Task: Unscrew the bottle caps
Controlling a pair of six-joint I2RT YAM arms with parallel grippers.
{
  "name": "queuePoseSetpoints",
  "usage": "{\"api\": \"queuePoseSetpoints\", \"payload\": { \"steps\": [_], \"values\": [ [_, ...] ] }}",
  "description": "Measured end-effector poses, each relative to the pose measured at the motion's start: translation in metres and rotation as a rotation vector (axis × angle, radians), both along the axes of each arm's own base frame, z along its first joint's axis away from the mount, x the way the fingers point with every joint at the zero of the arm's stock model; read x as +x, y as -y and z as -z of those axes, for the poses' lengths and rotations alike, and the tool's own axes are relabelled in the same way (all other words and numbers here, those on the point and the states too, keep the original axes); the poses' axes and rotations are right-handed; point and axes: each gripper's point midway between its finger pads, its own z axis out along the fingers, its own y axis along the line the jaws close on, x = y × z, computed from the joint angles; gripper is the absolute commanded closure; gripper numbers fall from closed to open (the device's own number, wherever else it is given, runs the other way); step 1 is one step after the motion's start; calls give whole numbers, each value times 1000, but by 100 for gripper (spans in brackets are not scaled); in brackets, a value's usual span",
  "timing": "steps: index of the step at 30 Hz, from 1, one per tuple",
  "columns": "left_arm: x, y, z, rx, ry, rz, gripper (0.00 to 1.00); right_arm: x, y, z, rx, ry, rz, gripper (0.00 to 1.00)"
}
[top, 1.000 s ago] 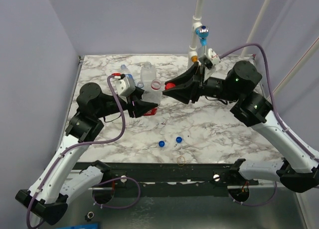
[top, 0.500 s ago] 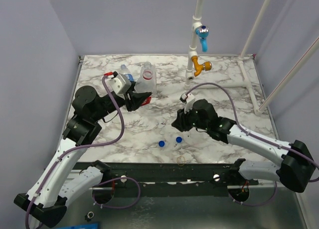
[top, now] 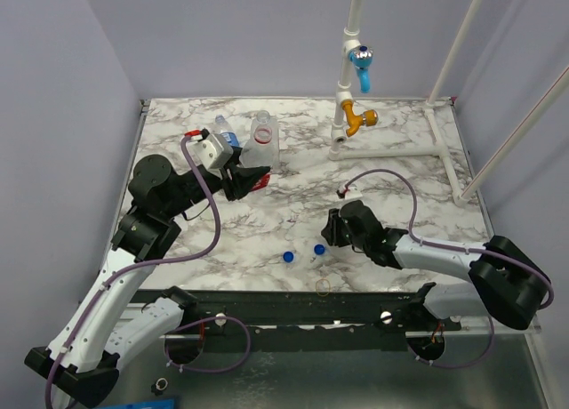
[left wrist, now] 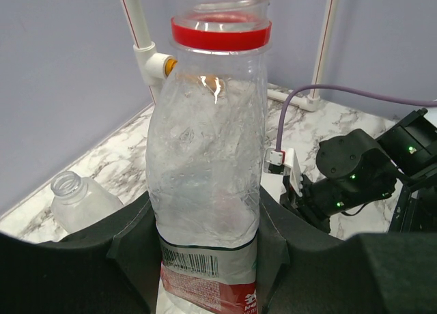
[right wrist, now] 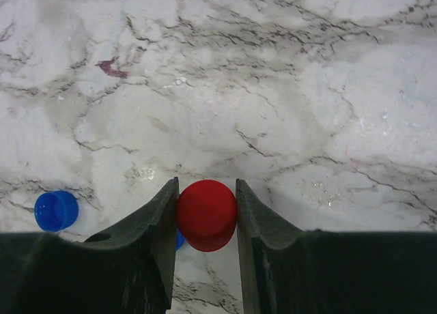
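Observation:
My left gripper [top: 252, 180] [left wrist: 205, 252] is shut on the red-label bottle [left wrist: 205, 157] [top: 262, 156] and holds it upright. Its mouth is bare, with only the red ring [left wrist: 220, 34] left on the neck. My right gripper [top: 327, 233] [right wrist: 207, 208] is shut on a red cap [right wrist: 207, 213], low over the table near the front. Two blue caps [top: 287, 257] [top: 318, 249] lie on the marble just left of it. In the right wrist view one blue cap [right wrist: 56, 210] lies at the left and another [right wrist: 179, 240] peeks from behind the left finger.
A blue-label bottle [top: 225, 129] lies at the back left, and an uncapped clear bottle [left wrist: 78, 198] sits beside the held one. A white pipe stand with a blue tap [top: 359, 67] rises at the back. A yellowish rubber band [top: 324, 286] lies near the front edge.
My right arm has swung from the bottle's neck down to the front of the table, carrying the red cap. My left arm has drawn the open bottle slightly left and back.

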Motion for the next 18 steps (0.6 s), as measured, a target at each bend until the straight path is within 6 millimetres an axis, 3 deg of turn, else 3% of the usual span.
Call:
{"api": "queuePoseSetpoints", "payload": {
  "steps": [9, 18],
  "values": [
    [-2, 3, 3, -2, -15, 20, 79, -11, 15, 22, 33, -86, 123, 48],
    [-2, 4, 4, -6, -21, 25, 79, -14, 17, 13, 51, -103, 148, 41]
  ]
}}
